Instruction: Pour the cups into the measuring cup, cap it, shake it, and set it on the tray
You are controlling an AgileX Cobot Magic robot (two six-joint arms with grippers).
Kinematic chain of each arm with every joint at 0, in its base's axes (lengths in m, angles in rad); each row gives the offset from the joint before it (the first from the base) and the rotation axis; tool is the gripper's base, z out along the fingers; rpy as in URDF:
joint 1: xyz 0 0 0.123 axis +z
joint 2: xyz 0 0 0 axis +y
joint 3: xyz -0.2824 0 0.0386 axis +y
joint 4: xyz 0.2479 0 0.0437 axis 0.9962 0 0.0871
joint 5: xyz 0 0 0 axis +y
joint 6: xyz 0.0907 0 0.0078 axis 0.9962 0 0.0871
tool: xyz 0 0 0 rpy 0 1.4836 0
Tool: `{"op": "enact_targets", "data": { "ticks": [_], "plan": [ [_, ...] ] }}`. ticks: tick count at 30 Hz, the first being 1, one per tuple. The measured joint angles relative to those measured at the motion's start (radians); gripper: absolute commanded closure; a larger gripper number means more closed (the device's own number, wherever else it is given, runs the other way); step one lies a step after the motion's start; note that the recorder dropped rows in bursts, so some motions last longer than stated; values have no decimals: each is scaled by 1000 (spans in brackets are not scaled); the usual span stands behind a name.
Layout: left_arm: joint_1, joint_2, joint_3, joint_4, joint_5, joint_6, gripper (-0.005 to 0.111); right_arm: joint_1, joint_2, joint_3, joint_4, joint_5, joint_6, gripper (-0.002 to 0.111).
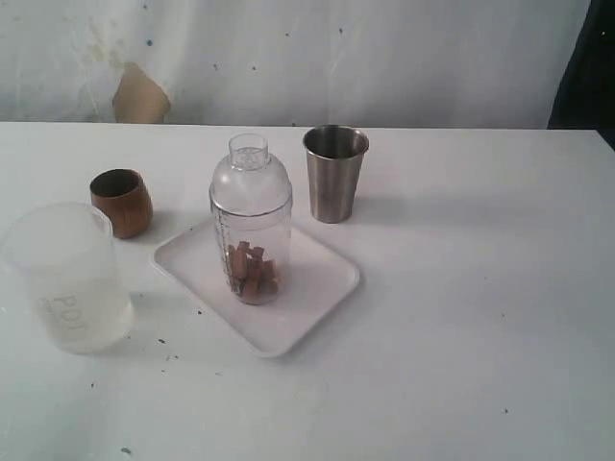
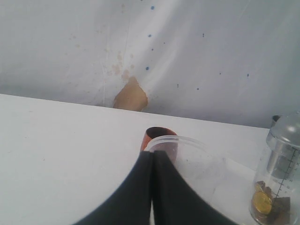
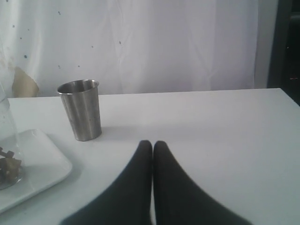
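The clear measuring cup stands upright on the white tray, with a domed clear cap on top and brown pieces in its bottom. It also shows at the right edge of the left wrist view and, in part, at the left edge of the right wrist view. The brown wooden cup stands left of the tray, and the steel tumbler stands behind it. Neither arm appears in the exterior view. My left gripper is shut and empty, with the wooden cup beyond it. My right gripper is shut and empty, short of the steel tumbler.
A frosted translucent container marked "P01" stands at the front left; its rim lies just past my left fingertips. A white curtain hangs behind the white table, with a dark strip at the far right.
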Motion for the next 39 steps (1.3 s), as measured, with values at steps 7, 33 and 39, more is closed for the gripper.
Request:
{"op": "enact_targets", "data": {
  "ticks": [7, 33, 39],
  "plan": [
    [0, 0, 0, 0, 0, 0, 107, -44, 0, 0, -29, 15, -19, 108],
    [0, 0, 0, 0, 0, 0, 107, -49, 0, 0, -33, 64, -66, 108],
    [0, 0, 0, 0, 0, 0, 107, -49, 0, 0, -33, 64, -66, 108]
  ]
}}
